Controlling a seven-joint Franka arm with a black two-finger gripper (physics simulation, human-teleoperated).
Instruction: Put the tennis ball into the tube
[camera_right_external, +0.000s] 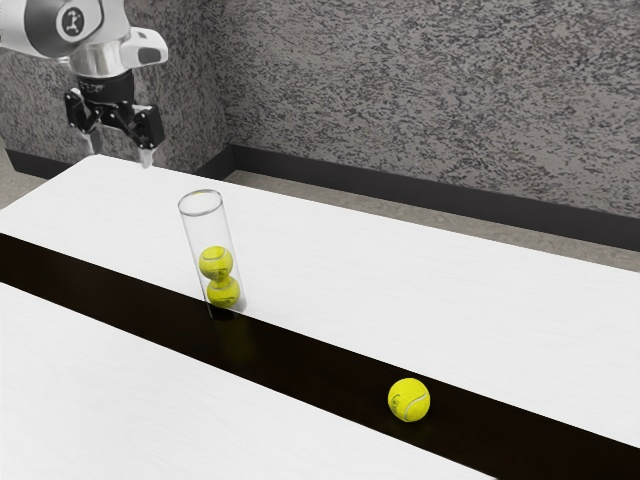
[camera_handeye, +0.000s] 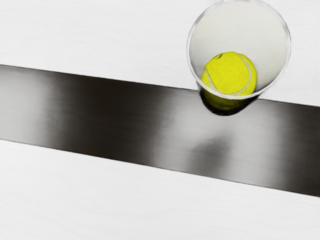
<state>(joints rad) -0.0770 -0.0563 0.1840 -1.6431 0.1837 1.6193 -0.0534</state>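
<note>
Plainly, the fingers (camera_right_external: 119, 152) stand wide and hold nothing, with a broad gap between their tips. In the exterior view they hang below the arm (camera_right_external: 60, 25), by the surface's far corner toward the exterior view's left. The loose tennis ball (camera_right_external: 409, 400) sits on the dark stripe (camera_right_external: 300, 365) that crosses the white surface (camera_right_external: 450, 290). It is outside the tube (camera_right_external: 208, 230) and well apart from it, toward the exterior view's right and farther from the surface's far edge in that picture.

The tube is clear and stands upright, its foot at the stripe's border on the side toward the surface's far edge. The exterior view looks through its wall and gives two balls stacked inside: the lower ball (camera_right_external: 223, 292) at the bottom and the upper ball (camera_right_external: 215, 263) resting on it, with room above up to the rim. The wrist view looks down through the open mouth onto a yellow ball with pale seams, and gives pale bands of shine along the stripe, with a darker smudge (camera_handeye: 212, 150) beside the tube.

The exterior view also takes in the mottled wall (camera_right_external: 420, 100) and the dark skirting (camera_right_external: 400, 188) beyond the surface's far edge.
</note>
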